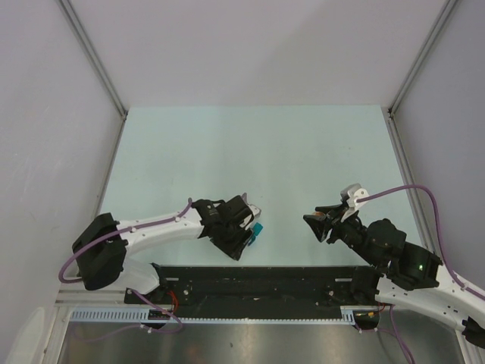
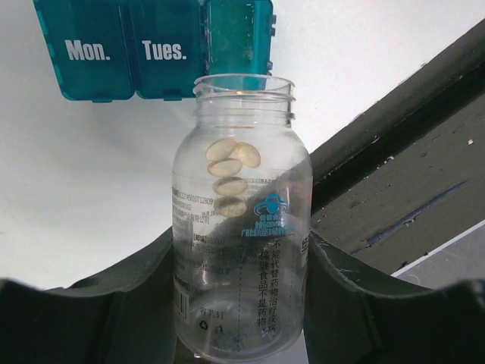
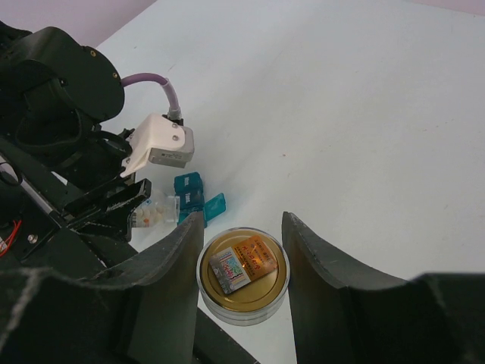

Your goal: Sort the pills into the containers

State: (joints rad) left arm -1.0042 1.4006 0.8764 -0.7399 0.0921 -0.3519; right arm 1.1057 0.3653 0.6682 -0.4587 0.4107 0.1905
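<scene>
Open pill box (image 2: 121, 49), bottle (image 2: 242, 227) aimed at it
The left gripper (image 2: 241, 254) clamps the bottle's belly, mouth near the blue box in the frame's upper left; the right gripper (image 3: 242, 227) pinches the gold cap (image 3: 242, 273). Box looks light and skiddy (flimsy hinged lids (image 2: 239, 34)), so I'd grab its long sides.

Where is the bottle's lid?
In the right wrist view, the gold lid is clamped in the right gripper, right of the blue pill box and the open bottle.

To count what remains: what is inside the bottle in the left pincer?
A few pale oval pills cluster in the clear bottle near its mouth. Its printed label may hide others.
</scene>
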